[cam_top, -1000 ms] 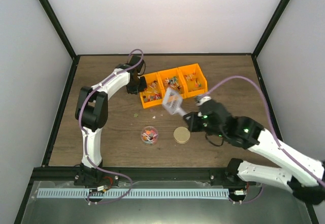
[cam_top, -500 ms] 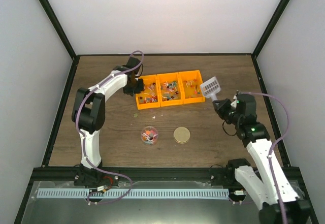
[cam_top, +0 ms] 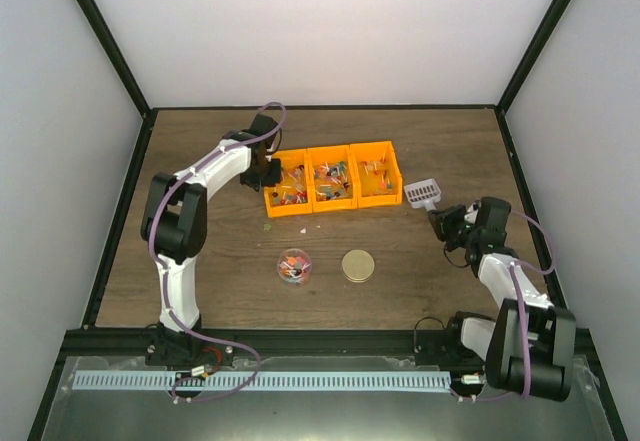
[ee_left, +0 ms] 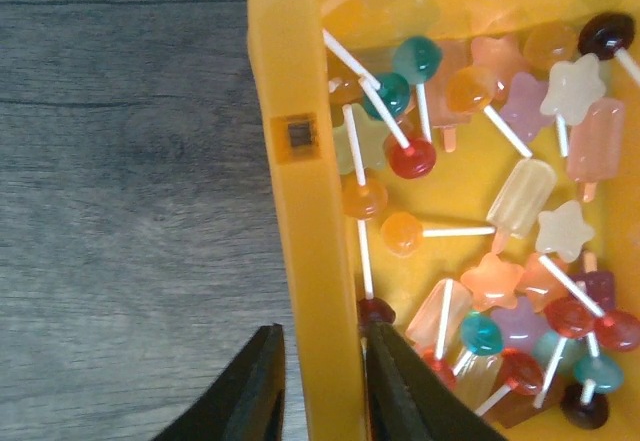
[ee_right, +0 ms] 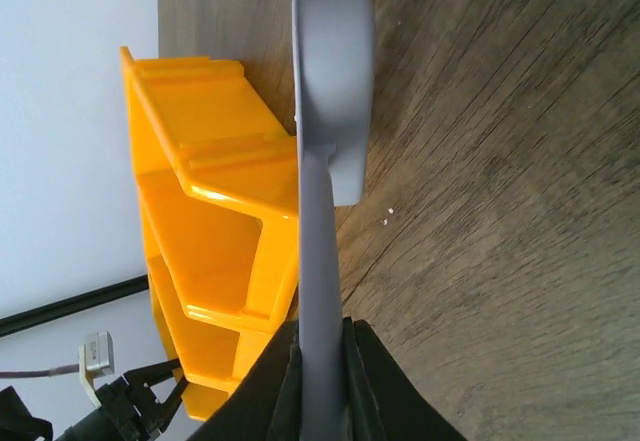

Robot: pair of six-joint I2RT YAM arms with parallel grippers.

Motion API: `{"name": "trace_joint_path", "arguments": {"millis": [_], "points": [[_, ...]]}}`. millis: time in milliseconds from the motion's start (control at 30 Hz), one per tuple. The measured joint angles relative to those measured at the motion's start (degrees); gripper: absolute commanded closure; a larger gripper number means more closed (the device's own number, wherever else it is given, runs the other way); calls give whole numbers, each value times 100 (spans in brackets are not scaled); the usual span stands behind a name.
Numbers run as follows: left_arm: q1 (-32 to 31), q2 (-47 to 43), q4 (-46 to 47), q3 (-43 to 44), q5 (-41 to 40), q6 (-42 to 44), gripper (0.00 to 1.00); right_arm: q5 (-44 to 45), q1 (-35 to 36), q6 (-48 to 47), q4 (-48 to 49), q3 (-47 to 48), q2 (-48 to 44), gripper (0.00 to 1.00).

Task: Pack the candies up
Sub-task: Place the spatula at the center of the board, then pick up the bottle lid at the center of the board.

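Observation:
Small mixed-colour candies (ee_left: 480,261), many on sticks, fill three orange bins (cam_top: 332,176). My left gripper (cam_top: 262,173) straddles the left wall of the left bin (ee_left: 305,221), one finger outside and one inside, opening around the wall (ee_left: 322,339). My right gripper (cam_top: 447,224) is shut on the handle of a grey scoop (cam_top: 422,193), which sits low over the table just right of the bins. In the right wrist view the scoop (ee_right: 335,81) stands edge-on above my fingers (ee_right: 320,341); its inside is hidden. A small clear jar (cam_top: 294,265) holds some candies.
A round gold lid (cam_top: 358,265) lies on the table right of the jar. A small green scrap (cam_top: 268,227) lies in front of the left bin. The bins show from the side in the right wrist view (ee_right: 210,211). Black frame posts bound the table.
My right arm swung the scoop from in front of the bins out to the right and lowered it near the table. The row of bins shifted slightly left with my left gripper.

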Motion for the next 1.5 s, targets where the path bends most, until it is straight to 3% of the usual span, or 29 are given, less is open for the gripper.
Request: {"name": "trace_joint_path", "arguments": {"millis": [267,500,600,833,1100,1233,1333,1433,1500], "points": [[4,-2,-166,-116,-151,127,50,35,-4,-496,57,24,328,55],[7,-142,-289,-114,-179,164,44,439,-4,-1182,-761,83,72,36],[7,-262,-308,-109,-179,160,39,754,-4,-1491,-1268,210,-243,34],[7,-485,-291,-125,-179,105,14,1436,-4,-1939,-2186,334,-741,28],[17,-1305,225,-662,-264,-7,0,2074,144,-2225,-3053,376,-1263,24],[48,-2131,896,-1311,-328,-129,0,2529,896,-2218,-3451,780,-1425,21],[173,-2632,1279,-1690,-138,-321,0,2837,1718,-2166,-3670,1134,-1287,13],[387,-2741,1602,-1956,133,-573,0,3154,2671,-2065,-3956,1488,-841,2],[481,-2754,1768,-2223,186,-695,0,3355,3373,-1965,-4203,1801,-341,0]]}}
